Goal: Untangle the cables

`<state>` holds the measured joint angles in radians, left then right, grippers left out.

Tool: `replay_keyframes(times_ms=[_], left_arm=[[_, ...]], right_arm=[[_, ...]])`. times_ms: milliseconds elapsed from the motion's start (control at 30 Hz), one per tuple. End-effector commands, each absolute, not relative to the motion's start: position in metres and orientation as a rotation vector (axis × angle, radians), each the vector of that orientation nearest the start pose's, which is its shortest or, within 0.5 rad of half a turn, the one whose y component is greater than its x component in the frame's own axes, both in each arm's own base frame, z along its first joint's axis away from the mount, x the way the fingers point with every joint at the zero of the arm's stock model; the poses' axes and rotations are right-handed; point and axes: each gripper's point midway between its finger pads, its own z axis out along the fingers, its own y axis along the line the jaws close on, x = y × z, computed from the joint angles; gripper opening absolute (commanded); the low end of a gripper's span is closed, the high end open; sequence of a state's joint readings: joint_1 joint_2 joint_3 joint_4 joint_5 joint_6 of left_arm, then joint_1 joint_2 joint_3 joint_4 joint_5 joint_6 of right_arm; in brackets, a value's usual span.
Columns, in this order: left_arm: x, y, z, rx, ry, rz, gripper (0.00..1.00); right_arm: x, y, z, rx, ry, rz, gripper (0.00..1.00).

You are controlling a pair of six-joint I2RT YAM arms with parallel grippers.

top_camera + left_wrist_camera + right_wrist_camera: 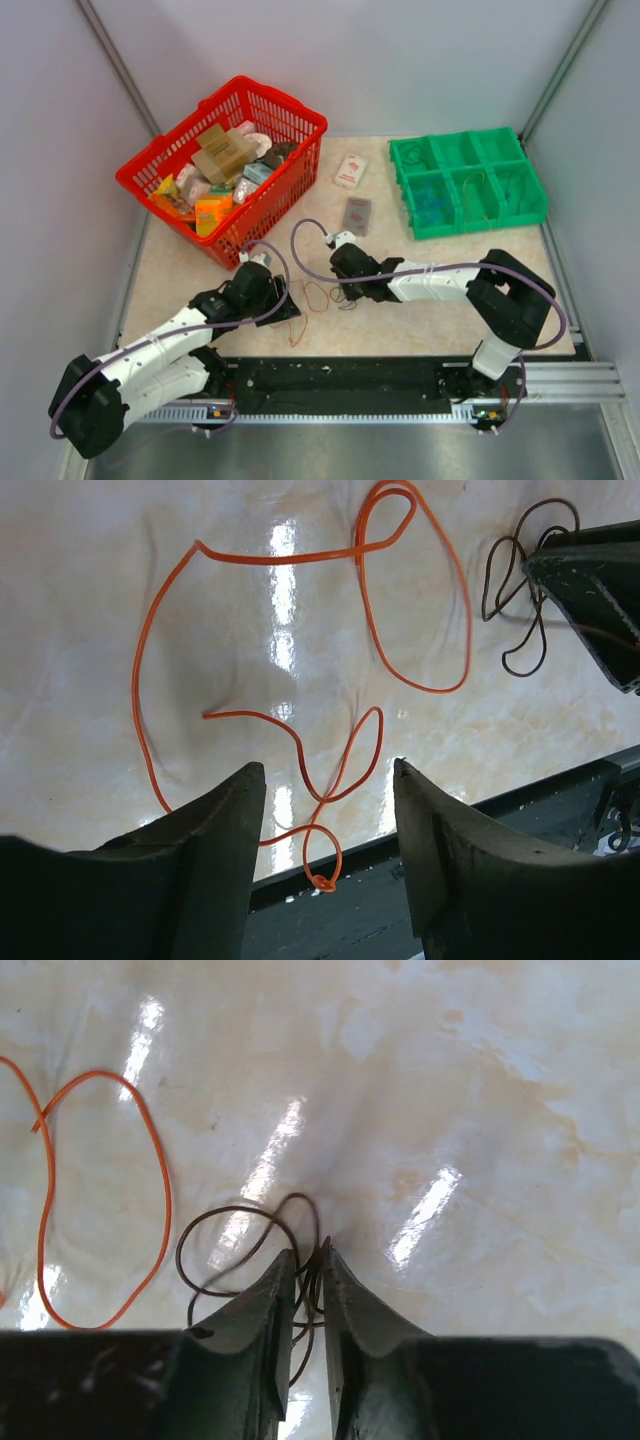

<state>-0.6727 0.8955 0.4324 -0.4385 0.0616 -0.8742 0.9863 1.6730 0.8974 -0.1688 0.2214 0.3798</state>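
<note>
**Containers.** A red basket (270,215) stands at the far left of the table (450,320). It is filled with a cardboard box (222,150) and assorted small packets. To its right, a white packet (350,171) and a grey packet (357,214) lie flat on the table, apart from each other. A green compartment tray (470,140) stands at the far right. Its near-left compartment holds blue wires (432,200). Thin strands show in the compartments beside it, but their colour cannot be told.

**Cables.** The orange cable (290,558) lies loose on the table in open loops between the two grippers, with a small knot at its near end. The dark cable (232,1209) lies in small loops just to the right of it. The two cables are not visibly crossing.

**Left arm.** It reaches from its base at the near left, forward and to the right, low over the table. The left gripper (325,820) points down, its fingers spread wide. It grips nothing. A loop of the orange cable lies on the table below the gap.

**Right arm.** It reaches from its base at the near right, leftward across the table. The right gripper (308,1270) is at the table surface. Its fingers are closed to a narrow slit, with strands of the dark cable pinched between the tips.
</note>
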Motion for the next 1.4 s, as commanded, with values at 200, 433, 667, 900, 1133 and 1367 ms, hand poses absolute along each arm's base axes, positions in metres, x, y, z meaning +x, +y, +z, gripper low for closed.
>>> replay_keyframes(times_ms=[200, 433, 667, 900, 1133, 1367], left_arm=[[0.173, -0.192, 0.06, -0.232, 2.53, -0.747, 0.54], [0.173, -0.194, 0.057, -0.193, 2.549, -0.742, 0.53], [0.177, -0.199, 0.074, -0.087, 2.486, -0.781, 0.53], [0.183, -0.205, 0.092, 0.04, 2.441, -0.791, 0.48], [0.18, -0.207, 0.092, 0.094, 2.447, -0.801, 0.49], [0.183, -0.199, 0.11, 0.099, 2.388, -0.77, 0.56]], right_arm=[[0.242, 0.297, 0.093, -0.524, 2.227, 0.369, 0.0], [0.281, 0.23, 0.177, -0.227, 2.109, 0.429, 0.0], [0.332, 0.115, 0.255, 0.123, 1.963, 0.298, 0.0], [0.401, 0.055, 0.322, 0.335, 1.81, 0.239, 0.0], [0.514, 0.05, 0.327, 0.341, 1.779, 0.142, 0.0], [0.6, 0.049, 0.291, 0.251, 1.812, -0.011, 0.0]])
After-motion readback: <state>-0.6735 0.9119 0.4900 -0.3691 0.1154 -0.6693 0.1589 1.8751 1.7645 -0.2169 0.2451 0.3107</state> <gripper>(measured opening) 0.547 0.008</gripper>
